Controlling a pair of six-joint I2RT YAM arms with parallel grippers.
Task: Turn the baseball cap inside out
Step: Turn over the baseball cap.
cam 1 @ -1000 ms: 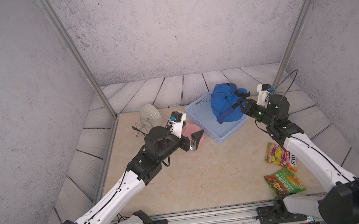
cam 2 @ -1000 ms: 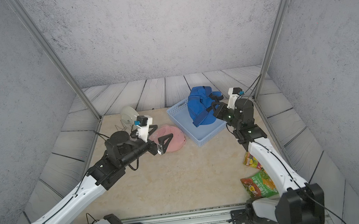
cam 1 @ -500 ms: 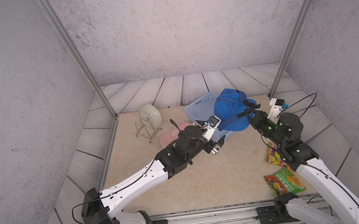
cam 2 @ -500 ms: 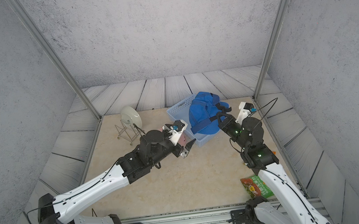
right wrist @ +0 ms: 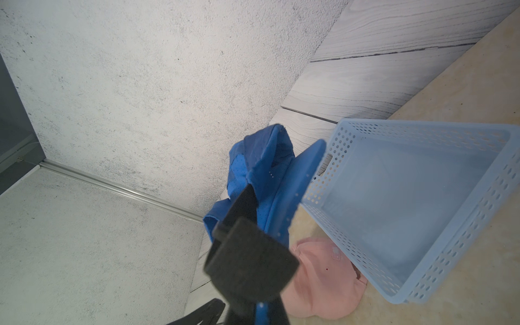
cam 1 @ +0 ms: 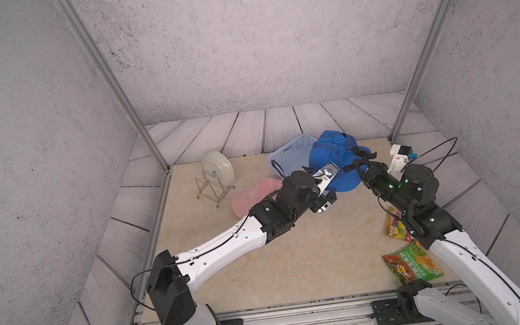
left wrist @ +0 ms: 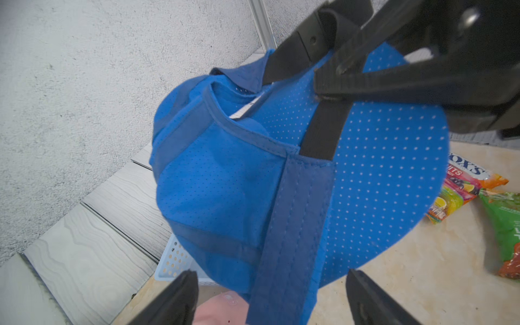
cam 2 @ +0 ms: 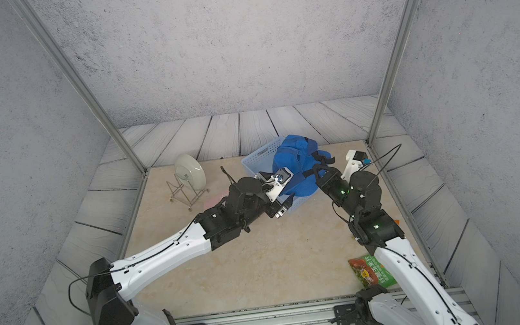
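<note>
Beside the basket [cam 1: 288,153], the right gripper [cam 1: 363,166] clamps the black strap [left wrist: 323,132] of the blue cap [cam 1: 331,151]; the left gripper [left wrist: 270,284] gapes.

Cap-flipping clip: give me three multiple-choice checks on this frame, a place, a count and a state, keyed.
1. The pink cap lies: A. on the plate; B. on the table beside the basket; C. on a pole.
2. Snack packets on the table: A. one; B. four; C. two.
3. The right gripper is: A. shut on the black strap of the blue cap; B. open, empty; C. shut on the plate.
Key: 1 B, it rests by the basket's corner; 2 C, one orange, one green; 3 A, jaws pinch the strap.
</note>
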